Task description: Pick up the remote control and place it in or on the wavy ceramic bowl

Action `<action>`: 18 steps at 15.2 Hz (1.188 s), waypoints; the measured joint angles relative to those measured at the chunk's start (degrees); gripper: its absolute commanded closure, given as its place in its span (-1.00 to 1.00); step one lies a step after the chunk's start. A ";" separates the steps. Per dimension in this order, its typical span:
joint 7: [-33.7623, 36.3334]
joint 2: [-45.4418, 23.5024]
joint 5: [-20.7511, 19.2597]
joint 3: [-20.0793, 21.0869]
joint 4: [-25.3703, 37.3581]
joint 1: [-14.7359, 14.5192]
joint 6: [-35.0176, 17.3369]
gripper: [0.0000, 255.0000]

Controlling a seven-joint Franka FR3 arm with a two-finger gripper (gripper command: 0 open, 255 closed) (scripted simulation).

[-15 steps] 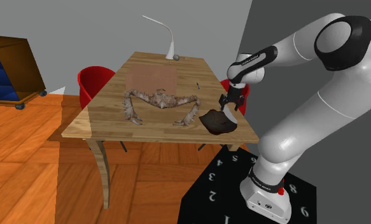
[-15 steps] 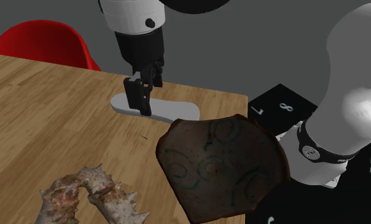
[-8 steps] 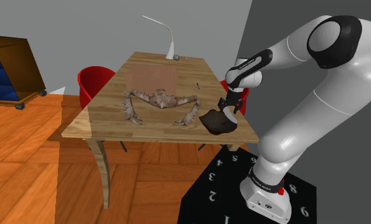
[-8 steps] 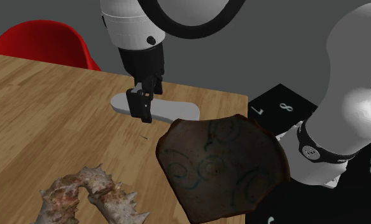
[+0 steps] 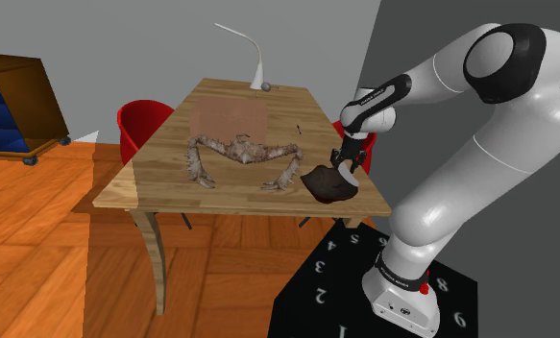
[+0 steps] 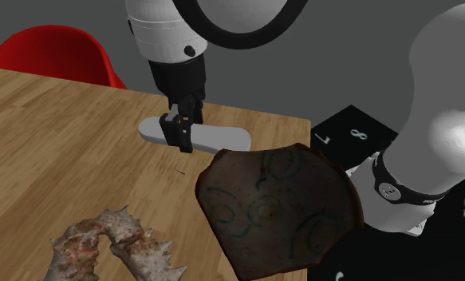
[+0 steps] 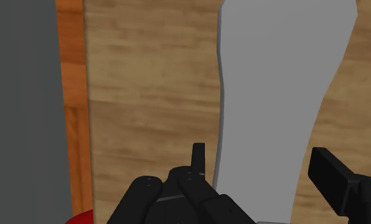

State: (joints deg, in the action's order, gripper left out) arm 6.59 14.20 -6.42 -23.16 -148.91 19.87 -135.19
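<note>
A flat, pale grey remote control (image 6: 218,139) lies on the wooden table (image 6: 55,152) near its far edge in the second exterior view. My black gripper (image 6: 181,137) stands straight down over the remote's left part, with its fingers open beside the remote's long sides. In the wrist view the remote (image 7: 279,95) runs between the two fingers (image 7: 198,158) of the gripper (image 7: 261,159). The dark brown wavy bowl (image 6: 278,207) with faint swirl markings sits at the table corner, close in front of the remote. In the shoulder view the gripper (image 5: 342,165) is just behind the bowl (image 5: 328,184).
A spiky crab-like object (image 5: 239,154) lies mid-table, also in the second exterior view (image 6: 111,239). A pinkish mat (image 5: 230,120) and a white lamp (image 5: 256,67) sit farther back. Red chairs (image 5: 138,125) stand beside the table. The table edge is right by the remote.
The gripper came down around the remote. The remote and bowl have not moved.
</note>
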 measured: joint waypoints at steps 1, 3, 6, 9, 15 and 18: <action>0.00 0.00 0.00 0.00 0.00 0.00 0.00 1.00; 0.00 0.00 0.00 0.00 0.00 0.00 0.00 1.00; 0.01 0.00 0.00 0.00 0.00 0.00 -0.01 1.00; 0.39 1.22 -0.33 0.32 0.67 0.10 1.85 1.00; 1.08 4.59 -1.12 1.07 2.72 0.50 7.15 1.00; 1.28 5.65 -1.16 1.43 4.46 0.51 9.92 1.00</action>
State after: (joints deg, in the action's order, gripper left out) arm 7.87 19.85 -7.59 -21.72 -144.45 20.38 -125.27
